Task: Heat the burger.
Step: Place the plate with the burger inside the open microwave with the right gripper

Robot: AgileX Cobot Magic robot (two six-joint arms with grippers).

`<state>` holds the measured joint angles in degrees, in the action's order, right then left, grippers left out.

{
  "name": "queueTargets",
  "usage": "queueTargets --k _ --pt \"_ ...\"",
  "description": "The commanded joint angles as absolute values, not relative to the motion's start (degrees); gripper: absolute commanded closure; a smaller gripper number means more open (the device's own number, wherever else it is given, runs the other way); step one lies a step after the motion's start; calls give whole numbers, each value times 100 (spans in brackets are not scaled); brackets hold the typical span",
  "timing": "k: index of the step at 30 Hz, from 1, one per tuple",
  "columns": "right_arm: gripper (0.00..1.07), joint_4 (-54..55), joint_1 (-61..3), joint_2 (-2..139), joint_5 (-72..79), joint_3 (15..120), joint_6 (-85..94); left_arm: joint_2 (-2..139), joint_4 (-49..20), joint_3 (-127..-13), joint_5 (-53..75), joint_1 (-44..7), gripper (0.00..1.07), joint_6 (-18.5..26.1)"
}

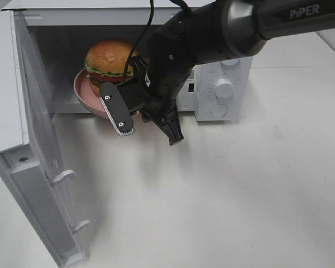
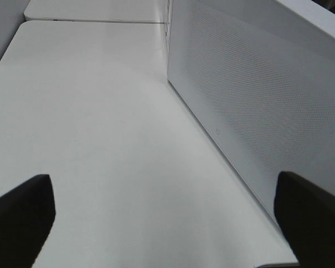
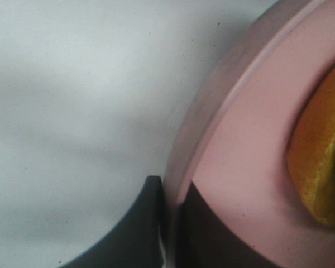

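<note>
The burger [image 1: 109,58] is set on the plate [image 1: 81,89] at the opening of the microwave [image 1: 223,84], at the rear of the bench [image 1: 240,195]. The door [image 1: 28,111] is swung leftward.

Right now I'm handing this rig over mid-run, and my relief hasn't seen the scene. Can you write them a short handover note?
Left pincer: open, empty, high over the table beside the microwave.
Right pincer: shut on the rim of the pink plate, at the oven's mouth.
Burger: on that plate, partway into the cavity; the plate's front edge still sticks out past the threshold.
Done: door open, burger partway in.
Left: probably nudge the plate fully in, release it, pull the arm out, shut the door, set the dial.
</note>
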<state>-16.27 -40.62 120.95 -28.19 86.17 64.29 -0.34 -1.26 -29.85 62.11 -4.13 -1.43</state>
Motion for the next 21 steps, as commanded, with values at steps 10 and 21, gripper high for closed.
queueTargets --k 10,21 --pt "107 -1971 -4074 12708 -3146 10015 5861 -120 -126 -2968 6136 -407 7 -138" --pt "107 -2005 -4074 13098 -3386 10600 5861 -120 46 -2968 6136 -407 7 -138"
